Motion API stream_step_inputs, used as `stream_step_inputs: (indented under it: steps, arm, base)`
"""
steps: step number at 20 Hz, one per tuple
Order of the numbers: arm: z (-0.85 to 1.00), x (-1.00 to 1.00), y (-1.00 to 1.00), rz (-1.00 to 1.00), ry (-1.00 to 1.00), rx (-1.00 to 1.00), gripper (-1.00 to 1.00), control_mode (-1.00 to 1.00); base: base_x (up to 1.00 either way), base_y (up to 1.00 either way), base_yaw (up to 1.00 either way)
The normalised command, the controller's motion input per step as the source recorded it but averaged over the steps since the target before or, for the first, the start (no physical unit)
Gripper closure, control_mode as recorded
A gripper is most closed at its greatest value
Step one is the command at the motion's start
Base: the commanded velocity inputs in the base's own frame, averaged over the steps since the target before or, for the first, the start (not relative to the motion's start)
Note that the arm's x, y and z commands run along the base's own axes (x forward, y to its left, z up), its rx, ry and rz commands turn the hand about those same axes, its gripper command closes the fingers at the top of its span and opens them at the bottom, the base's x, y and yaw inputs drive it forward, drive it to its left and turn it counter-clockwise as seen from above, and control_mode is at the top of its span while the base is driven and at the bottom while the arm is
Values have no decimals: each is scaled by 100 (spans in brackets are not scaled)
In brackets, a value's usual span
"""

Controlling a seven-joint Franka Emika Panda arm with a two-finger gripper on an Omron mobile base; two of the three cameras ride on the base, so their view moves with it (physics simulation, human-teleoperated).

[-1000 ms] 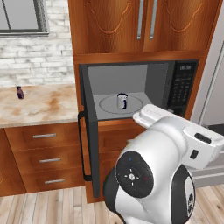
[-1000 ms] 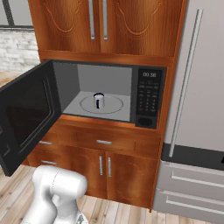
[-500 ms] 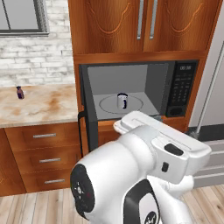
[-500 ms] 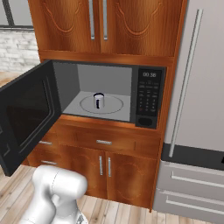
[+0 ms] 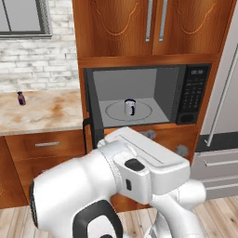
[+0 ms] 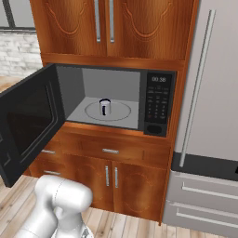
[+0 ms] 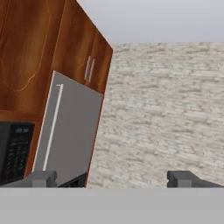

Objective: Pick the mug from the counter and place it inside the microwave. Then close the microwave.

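Observation:
The white mug [image 5: 130, 107] with its dark handle stands upright on the round glass turntable inside the black microwave [image 5: 195, 95], near the plate's middle. From the right base view the mug [image 6: 105, 107] sits in the grey cavity of the microwave [image 6: 158, 104], whose windowed door [image 6: 28, 123] hangs wide open to the left. The marbled counter [image 5: 46, 116] lies left of the microwave. In the hand view my gripper [image 7: 113, 178] is open, nothing between its dark fingertips [image 7: 43, 178], and it looks past the microwave keypad [image 7: 13, 148] at a brick wall.
A tiny purple bottle [image 5: 21, 98] stands at the counter's back left. A steel fridge [image 6: 209, 93] rises right of the microwave. Wooden cabinets [image 6: 107, 28] sit above it and drawers [image 6: 111, 151] below. My white arm [image 5: 116, 186] bulks low in the left base view.
My arm has swung round and closer to the left base camera, growing large across its lower half. The mug and the open door have not moved.

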Motion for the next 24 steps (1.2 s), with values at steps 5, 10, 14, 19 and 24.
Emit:
stream_step_inputs:
  steps: [5, 10, 14, 19, 24]
  arm:
    - [-5, 0, 52, -11, 8, -22, -100, -100]
    - [-28, 3, 48, -10, 17, -18, -100, -100]
    - [-34, 20, 34, -9, 16, -13, -100, -100]
    - [-19, 43, 31, -6, 7, -6, -100, -100]
    - [-22, 54, 31, -1, -2, 0, -100, -100]
  base:
    - [0, 0, 0]
    - [0, 0, 0]
    - [0, 0, 0]
    - [0, 0, 0]
    - [0, 0, 0]
